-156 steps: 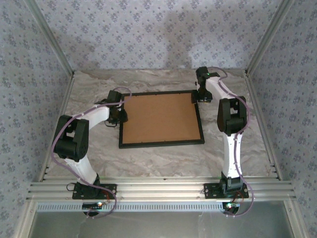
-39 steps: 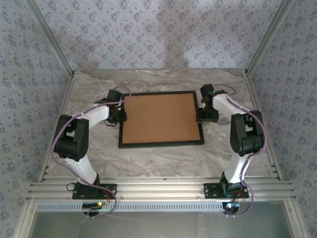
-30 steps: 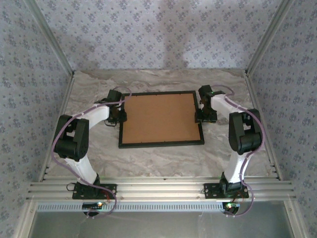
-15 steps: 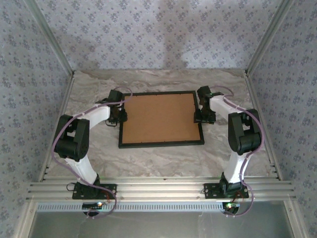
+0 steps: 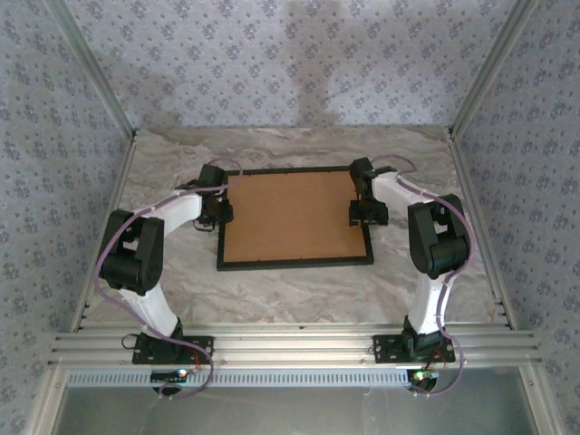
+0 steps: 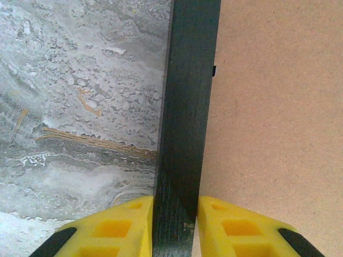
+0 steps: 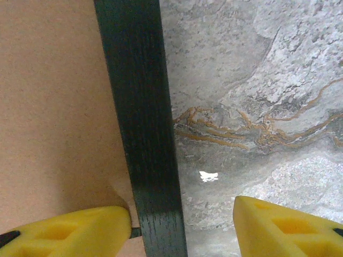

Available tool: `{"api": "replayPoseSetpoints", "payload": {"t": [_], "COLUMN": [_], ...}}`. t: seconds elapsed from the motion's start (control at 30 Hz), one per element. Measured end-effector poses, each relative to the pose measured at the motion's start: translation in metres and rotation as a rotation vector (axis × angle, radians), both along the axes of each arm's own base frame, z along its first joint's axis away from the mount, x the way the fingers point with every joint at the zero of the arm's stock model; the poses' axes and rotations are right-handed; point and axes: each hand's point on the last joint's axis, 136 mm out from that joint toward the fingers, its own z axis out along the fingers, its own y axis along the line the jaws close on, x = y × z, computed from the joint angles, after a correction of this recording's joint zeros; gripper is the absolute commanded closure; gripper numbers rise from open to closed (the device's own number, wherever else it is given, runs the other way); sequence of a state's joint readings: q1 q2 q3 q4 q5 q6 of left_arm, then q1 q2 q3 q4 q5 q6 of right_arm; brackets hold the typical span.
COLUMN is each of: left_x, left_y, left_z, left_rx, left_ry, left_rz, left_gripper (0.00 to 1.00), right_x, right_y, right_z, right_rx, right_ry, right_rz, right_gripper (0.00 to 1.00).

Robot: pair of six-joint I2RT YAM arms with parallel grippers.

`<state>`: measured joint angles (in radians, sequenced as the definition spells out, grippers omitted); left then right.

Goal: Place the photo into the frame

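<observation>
Top cam, far left: the left arm bends in from its base at approx 7 o'clock of the grey-and-white marble-pattern table top & sets the left gripper on the left rail of the thin black rectangular picture frame, at approx 10 o'clock of that frame

Left wrist cam: the left gripper is clamped on that rail. Its yellow plastic fingers press tight on the rail's two sides, one on the table side at 7 o'clock of the view, the other on the board side at 5 o'clock. The frame runs 6 to 12 o'clock thru this view, w/ the table top at 9 o'clock & the plain brown flat backing board at 3 o'clock

Centre, top cam: the frame lies flat near the middle of the table, w/ the backing board inside it, reaching all four rails

Right, top cam: the right gripper is at the frame's right rail, approx 2 o'clock of the frame, across from the left one

Right wrist cam: the right gripper has its jaws wide, straddling the frame & holding nothing. The finger at 7 o'clock is over the backing board, its tip touching or just beside the rail's inner edge, can't tell which. The finger at 5 o'clock is over bare table, apart from the rail's outer edge
</observation>
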<state>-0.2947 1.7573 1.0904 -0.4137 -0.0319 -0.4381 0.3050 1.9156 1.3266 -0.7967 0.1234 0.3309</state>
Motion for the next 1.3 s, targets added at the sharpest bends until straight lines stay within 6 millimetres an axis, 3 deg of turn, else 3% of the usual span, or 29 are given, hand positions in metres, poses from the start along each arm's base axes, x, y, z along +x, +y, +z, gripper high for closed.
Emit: {"api": "replayPoseSetpoints", "payload": {"t": [0.3,0.47,0.7,0.8,1.03,1.17,1.3], "left_x": [0.001,0.001,0.000,0.001,0.004,0.007,0.009], "left_y": [0.000,-0.001,-0.005,-0.004,0.006,0.014,0.021], "left_z": [0.000,0.000,0.001,0.001,0.006,0.016,0.024], "left_rx": [0.002,-0.004,-0.046,-0.062,-0.077,-0.085,-0.090], "left_ry": [-0.006,-0.005,0.005,0.008,0.000,-0.023,-0.042], "left_rz": [0.001,-0.002,-0.010,-0.011,0.016,0.040,0.059], "left_gripper": [0.73,0.73,0.70,0.63,0.37,0.29,0.25], "right_x": [-0.001,-0.003,0.003,0.012,0.044,0.065,0.073], "right_y": [0.001,0.019,0.008,-0.004,-0.026,-0.028,-0.022], "right_z": [0.002,0.008,0.034,0.045,0.055,0.045,0.028], "right_rx": [0.018,0.119,0.180,0.189,0.228,0.255,0.278], "right_ry": [-0.008,-0.006,-0.056,-0.093,-0.148,-0.151,-0.121], "right_rz": [-0.021,-0.005,-0.023,-0.037,-0.042,-0.016,0.011], "right_gripper": [0.39,0.38,0.38,0.38,0.40,0.43,0.45]}}
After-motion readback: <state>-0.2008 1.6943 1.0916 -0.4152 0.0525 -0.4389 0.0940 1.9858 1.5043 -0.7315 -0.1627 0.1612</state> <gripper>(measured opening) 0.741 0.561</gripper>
